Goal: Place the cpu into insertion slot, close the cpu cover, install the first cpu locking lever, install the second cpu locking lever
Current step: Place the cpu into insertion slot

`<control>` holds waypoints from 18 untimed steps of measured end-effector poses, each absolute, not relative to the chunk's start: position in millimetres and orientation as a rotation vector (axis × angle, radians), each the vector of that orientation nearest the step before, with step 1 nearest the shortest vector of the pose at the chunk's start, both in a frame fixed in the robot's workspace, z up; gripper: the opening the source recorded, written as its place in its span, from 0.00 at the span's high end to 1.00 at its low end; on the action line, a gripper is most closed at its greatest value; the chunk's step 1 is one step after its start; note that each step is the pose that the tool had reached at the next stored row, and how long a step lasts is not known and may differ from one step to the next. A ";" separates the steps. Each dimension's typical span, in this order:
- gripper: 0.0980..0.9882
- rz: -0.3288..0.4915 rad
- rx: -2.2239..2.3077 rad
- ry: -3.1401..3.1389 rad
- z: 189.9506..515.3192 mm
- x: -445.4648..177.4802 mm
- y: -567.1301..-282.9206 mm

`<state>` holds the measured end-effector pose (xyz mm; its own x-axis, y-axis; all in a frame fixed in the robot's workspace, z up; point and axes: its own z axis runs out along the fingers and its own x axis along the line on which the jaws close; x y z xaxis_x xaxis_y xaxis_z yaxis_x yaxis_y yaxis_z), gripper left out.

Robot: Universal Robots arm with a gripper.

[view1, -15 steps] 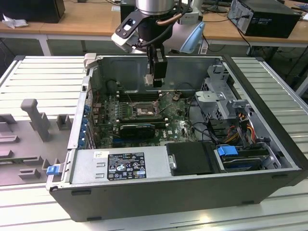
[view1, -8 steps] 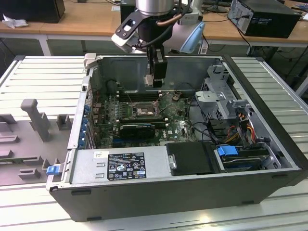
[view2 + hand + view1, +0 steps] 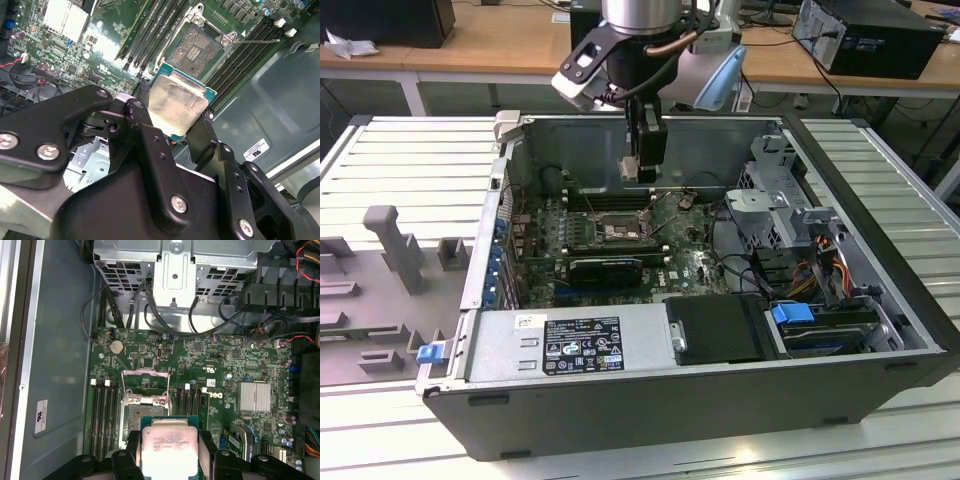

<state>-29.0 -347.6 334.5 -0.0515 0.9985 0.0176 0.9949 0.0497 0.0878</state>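
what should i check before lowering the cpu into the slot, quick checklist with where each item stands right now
1. Grip secure: ok. The pincer is shut on the cpu, clamping two opposite edges.
2. Insertion slot bare: ok. Its pin field is exposed and nothing lies on it.
3. Cpu cover out of the way: ok. It is swung up off the slot.
4. Cpu centred over the slot: cannot tell. It hangs close by and is not seated.
5. Cpu level and corner marks matched to the slot: cannot tell.
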 end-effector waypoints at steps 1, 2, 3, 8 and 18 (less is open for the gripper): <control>0.50 0.117 2.130 2.241 334.2 -29.0 -347.6; 0.50 0.117 2.130 2.241 333.9 -29.0 -347.6; 0.50 0.117 2.130 2.241 333.6 -29.0 -347.5; 0.50 0.117 2.130 2.241 332.1 -29.0 -347.6; 0.50 0.116 2.132 2.238 325.3 -29.2 -347.2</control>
<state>-29.2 -347.2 325.3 -0.0490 0.9987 0.0170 0.9950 0.0474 0.0877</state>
